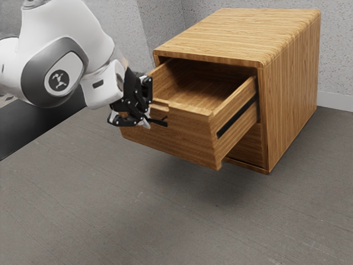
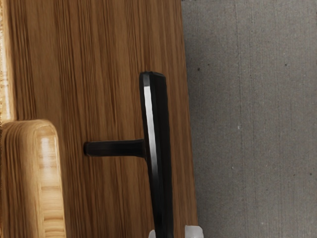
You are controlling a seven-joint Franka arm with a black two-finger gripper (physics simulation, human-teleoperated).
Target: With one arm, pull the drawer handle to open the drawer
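Standing on a grey surface [image 1: 138, 215], the wooden cabinet [image 1: 287, 83] occupies the exterior view's right, with a pale speckled wall [image 1: 339, 44] behind it.

Drawer position: the drawer [image 1: 176, 138] is pulled well out of the cabinet's upper opening toward the exterior view's left. Its bare wooden interior is exposed from above. A dark slot [image 1: 237, 117] runs along the drawer's visible side panel. The drawer hangs clear of the grey surface and is carried only by the cabinet.

Handle: the handle [image 2: 157, 163] is a slim black bar mounted on the drawer's front panel. A short black post [image 2: 114, 148] joins the bar to the wood and holds it just off the panel. One long edge of the bar catches the light.

Arm: the white and grey arm [image 1: 55, 61] enters from the exterior view's upper left and reaches toward the drawer front. The gripper [image 1: 129, 121] sits at the front panel's upper edge, directly at the handle, with the bar running in toward it.

Grip state: neither view settles whether the fingers press on the handle from both sides or stand slightly off it; it cannot be told.

Additional detail: in the wrist view, a rounded, lighter wooden edge [image 2: 34, 183] lies beside the front panel, on the side away from the grey surface.
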